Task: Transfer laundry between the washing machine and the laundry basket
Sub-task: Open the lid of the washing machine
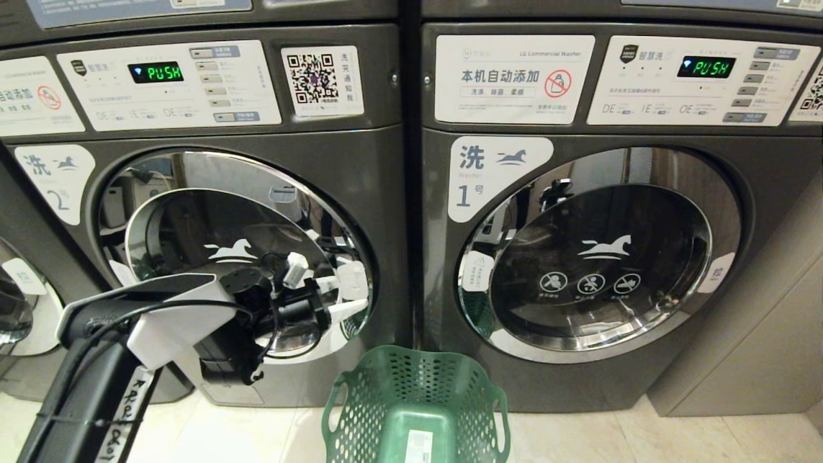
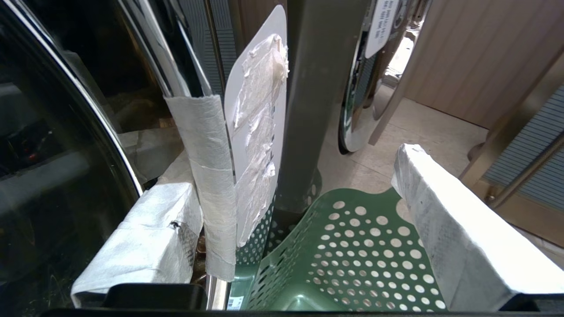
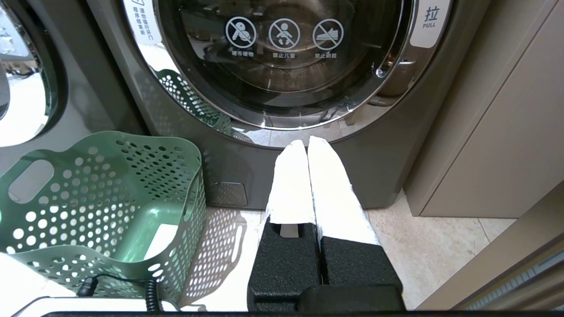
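Two dark grey washing machines stand side by side, number 2 [image 1: 238,212] on the left and number 1 [image 1: 604,257] on the right, both with round glass doors. A green perforated laundry basket [image 1: 415,411] sits on the floor between them, with nothing in it. No laundry shows in any view. My left gripper [image 1: 328,289] is at the right edge of the left machine's door. In the left wrist view it [image 2: 291,171] is open, with the tape-wrapped chrome door rim [image 2: 207,185] between its fingers. My right gripper [image 3: 307,143] is shut and empty, low before the right machine.
A white pull label [image 2: 260,132] is stuck beside the taped rim. A beige cabinet wall [image 1: 759,347] stands right of the right machine. Pale floor tiles [image 3: 440,251] lie around the basket [image 3: 101,207]. A third machine's door [image 1: 19,302] shows at far left.
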### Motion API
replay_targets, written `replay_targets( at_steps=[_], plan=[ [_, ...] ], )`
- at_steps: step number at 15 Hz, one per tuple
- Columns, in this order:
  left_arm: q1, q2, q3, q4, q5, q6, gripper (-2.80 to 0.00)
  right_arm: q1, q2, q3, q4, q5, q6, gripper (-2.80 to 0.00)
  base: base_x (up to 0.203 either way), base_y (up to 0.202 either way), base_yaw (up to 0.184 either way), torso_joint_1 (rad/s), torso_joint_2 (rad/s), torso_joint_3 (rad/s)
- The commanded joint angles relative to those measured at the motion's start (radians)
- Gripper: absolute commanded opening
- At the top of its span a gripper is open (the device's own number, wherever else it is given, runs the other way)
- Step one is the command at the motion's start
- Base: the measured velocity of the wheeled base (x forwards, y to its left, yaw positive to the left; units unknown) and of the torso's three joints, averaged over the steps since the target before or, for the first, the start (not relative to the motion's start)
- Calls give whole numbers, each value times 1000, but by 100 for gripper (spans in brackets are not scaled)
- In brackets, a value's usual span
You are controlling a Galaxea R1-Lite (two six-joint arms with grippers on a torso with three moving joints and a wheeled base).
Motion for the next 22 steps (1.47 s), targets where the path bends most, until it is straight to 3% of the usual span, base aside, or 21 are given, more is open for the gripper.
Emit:
replay_targets(
  at_steps=[1, 11, 15, 18, 22],
  plan=[
    [7, 0, 7, -5, 1, -3, 0, 0, 1, 0, 0, 0, 0, -280, 0, 0, 0, 0, 0, 0],
    [216, 7, 8, -5, 35, 26, 0, 0, 1, 0, 0, 0, 0, -280, 0, 0, 0, 0, 0, 0],
    [260, -36, 45, -5, 35, 30, 0, 0, 1, 0, 0, 0, 0, -280, 0, 0, 0, 0, 0, 0],
    [284, -191, 219, -5, 35, 35, 0, 0, 1, 0, 0, 0, 0, -280, 0, 0, 0, 0, 0, 0],
    [319, -603, 598, -5, 40, 38, 0, 0, 1, 0, 0, 0, 0, -280, 0, 0, 0, 0, 0, 0]
  ],
)
